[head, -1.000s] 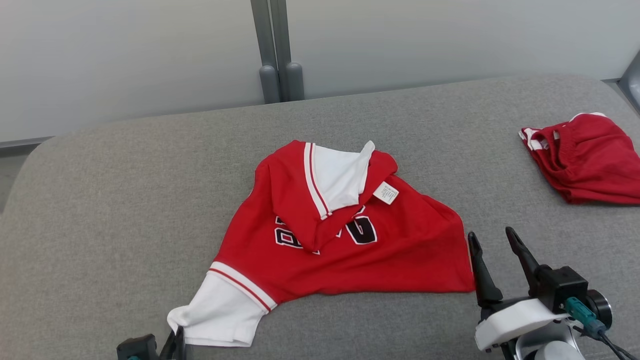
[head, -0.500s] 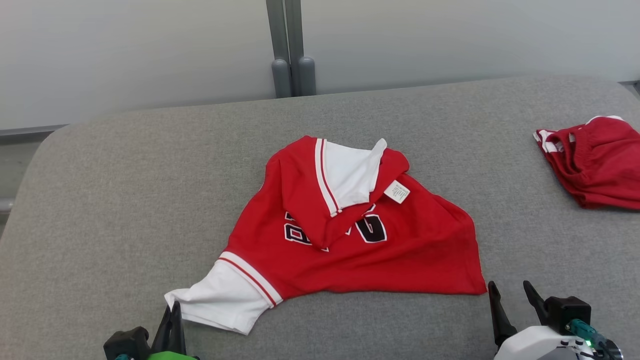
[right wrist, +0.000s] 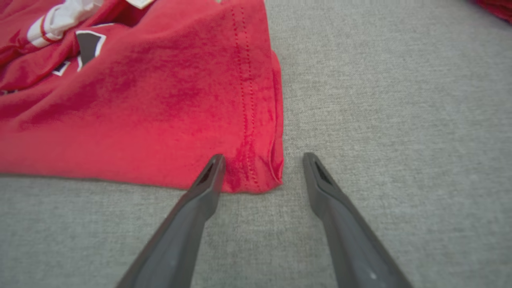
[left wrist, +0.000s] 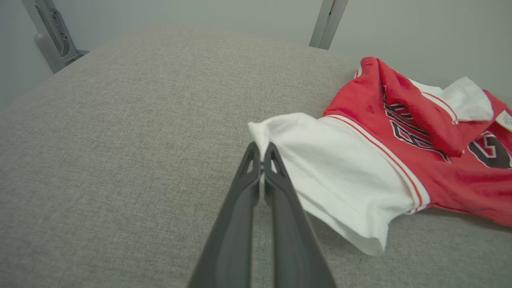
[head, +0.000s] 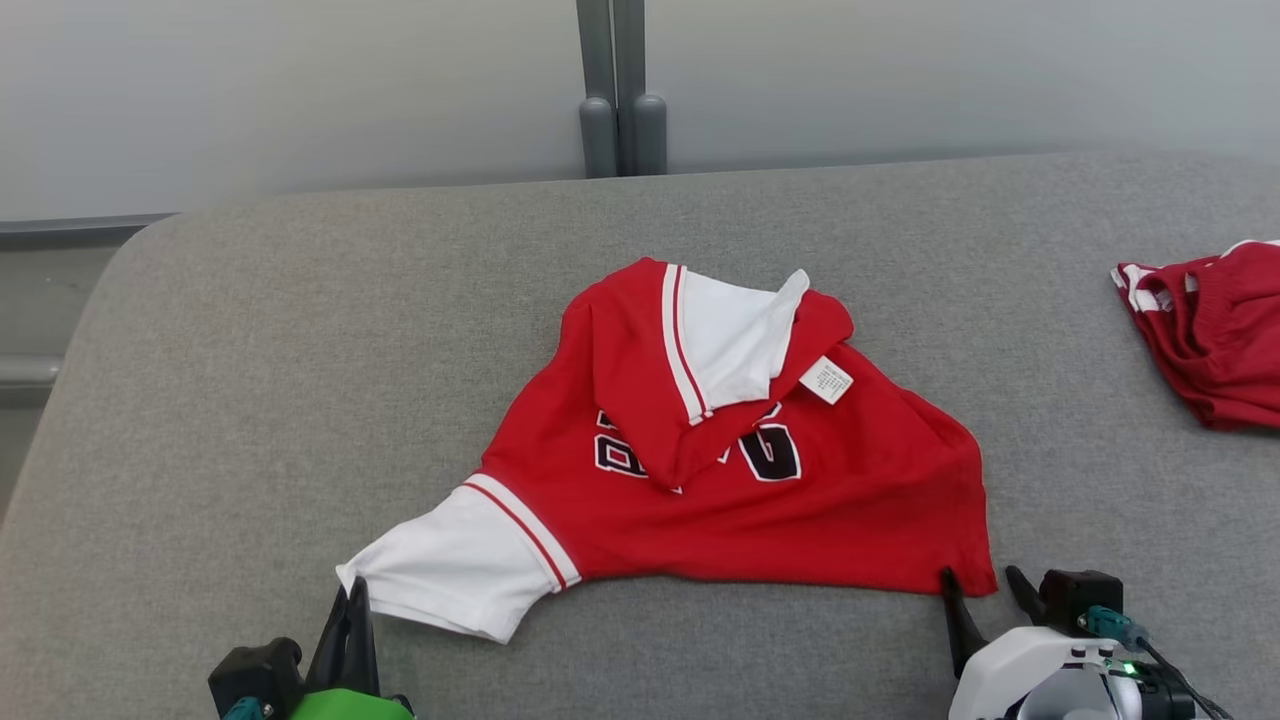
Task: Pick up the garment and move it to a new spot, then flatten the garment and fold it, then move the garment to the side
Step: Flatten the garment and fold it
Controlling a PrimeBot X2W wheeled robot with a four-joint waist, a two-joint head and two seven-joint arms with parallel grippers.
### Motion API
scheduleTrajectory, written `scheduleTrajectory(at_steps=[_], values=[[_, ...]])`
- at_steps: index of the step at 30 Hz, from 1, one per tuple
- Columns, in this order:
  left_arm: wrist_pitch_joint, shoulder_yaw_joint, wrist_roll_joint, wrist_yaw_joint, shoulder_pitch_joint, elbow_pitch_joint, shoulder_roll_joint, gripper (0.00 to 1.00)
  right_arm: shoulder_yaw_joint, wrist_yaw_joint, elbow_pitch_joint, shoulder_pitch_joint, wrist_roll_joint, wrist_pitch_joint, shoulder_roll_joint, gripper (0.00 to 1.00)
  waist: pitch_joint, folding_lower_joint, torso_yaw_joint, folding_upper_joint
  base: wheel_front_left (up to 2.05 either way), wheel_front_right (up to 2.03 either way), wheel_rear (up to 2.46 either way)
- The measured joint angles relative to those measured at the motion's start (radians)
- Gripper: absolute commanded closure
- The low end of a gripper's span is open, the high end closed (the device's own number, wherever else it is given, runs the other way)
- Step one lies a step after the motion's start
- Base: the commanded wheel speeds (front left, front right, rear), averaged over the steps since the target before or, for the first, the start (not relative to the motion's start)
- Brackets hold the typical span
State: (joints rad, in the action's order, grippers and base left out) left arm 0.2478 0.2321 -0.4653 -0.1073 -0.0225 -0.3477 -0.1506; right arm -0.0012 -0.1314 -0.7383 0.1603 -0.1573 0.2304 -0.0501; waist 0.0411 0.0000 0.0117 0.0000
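Note:
The garment (head: 780, 520) is a red jersey with white sleeves and black numbers, lying crumpled on the grey padded surface (head: 300, 330). One sleeve is folded over its chest. My left gripper (head: 352, 602) is shut on the outer corner of the near white sleeve (head: 450, 570). In the left wrist view the gripper (left wrist: 262, 149) pinches that corner of the sleeve (left wrist: 340, 176) between its tips. My right gripper (head: 980, 580) stands open at the garment's near right hem corner. In the right wrist view its fingers (right wrist: 263, 158) straddle that corner of the garment (right wrist: 160, 100), the left tip over the cloth.
A second red garment (head: 1215, 340) with white trim lies bunched at the right edge of the surface. Two grey posts (head: 622, 130) stand against the pale wall behind. The surface's rounded left corner (head: 130, 260) drops off at the far left.
The head camera has turned, shifting the whole picture rightward. My right gripper has come down beside the right hem at its near corner. The left gripper keeps its hold on the sleeve corner.

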Motion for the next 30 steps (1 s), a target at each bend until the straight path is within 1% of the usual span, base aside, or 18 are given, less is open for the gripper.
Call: scheduleTrajectory(at_steps=[1,2,3,4,5,6,11,16,18,22,26,30], values=[[0.0,0.0,0.0,0.0,-0.001,0.002,0.0,1.0,0.005,0.0,-0.012,0.008,-0.001,0.0,0.0,0.0,0.001,0.0,0.001,0.0,0.0,0.0,0.0],[0.0,0.0,0.0,-0.002,-0.002,0.004,0.0,1.0,0.009,0.0,-0.025,0.016,-0.006,0.002,-0.001,0.03,0.001,0.0,0.002,0.0,0.0,0.0,0.0],[0.0,0.0,0.0,-0.002,-0.003,0.007,-0.001,1.0,0.017,0.001,-0.038,0.024,-0.016,0.007,-0.001,0.33,0.001,0.0,0.003,0.0,0.0,0.0,0.0],[0.0,0.0,0.0,-0.002,-0.003,0.01,-0.001,1.0,0.025,0.001,-0.049,0.031,-0.023,0.008,-0.002,0.49,0.0,0.0,0.002,0.0,0.0,0.0,0.0],[0.001,0.0,0.0,-0.002,-0.004,0.012,-0.001,1.0,0.035,0.001,-0.061,0.039,-0.032,0.009,-0.002,0.79,0.0,0.0,0.002,0.0,0.0,0.0,0.0],[0.001,-0.001,0.0,-0.002,-0.004,0.015,-0.001,1.0,0.043,0.001,-0.072,0.046,-0.046,0.009,-0.002,1.0,-0.001,0.0,0.001,0.0,0.0,0.0,0.0],[0.006,-0.003,-0.009,0.002,-0.005,0.04,0.001,1.0,0.059,0.001,-0.072,0.059,-0.125,0.018,0.001,1.0,-0.007,0.0,-0.005,0.0,0.0,0.0,0.0],[0.009,-0.015,-0.049,0.029,-0.004,0.091,0.022,1.0,0.074,0.001,0.021,0.071,-0.182,0.026,0.001,1.0,-0.018,0.0,-0.017,0.0,0.0,0.0,0.0],[0.009,-0.02,-0.06,0.039,-0.002,0.121,0.029,1.0,0.084,0.001,0.077,0.071,-0.196,0.028,-0.001,1.0,-0.024,0.0,-0.022,0.0,0.0,0.0,0.0],[0.009,-0.034,-0.112,0.063,0.016,0.213,0.043,1.0,0.103,0.001,0.219,0.068,-0.272,0.03,-0.011,1.0,-0.04,0.0,-0.033,0.0,0.0,0.0,0.0],[-0.001,-0.049,-0.148,0.072,0.04,0.35,0.044,1.0,0.108,0.001,0.392,0.047,-0.354,0.01,-0.039,1.0,-0.055,0.0,-0.046,0.0,0.0,0.0,0.0],[-0.032,-0.066,-0.167,0.073,0.072,0.513,0.032,1.0,0.084,0.001,0.585,0.025,-0.427,-0.024,-0.066,1.0,-0.068,0.0,-0.057,0.0,0.0,0.0,0.0]])
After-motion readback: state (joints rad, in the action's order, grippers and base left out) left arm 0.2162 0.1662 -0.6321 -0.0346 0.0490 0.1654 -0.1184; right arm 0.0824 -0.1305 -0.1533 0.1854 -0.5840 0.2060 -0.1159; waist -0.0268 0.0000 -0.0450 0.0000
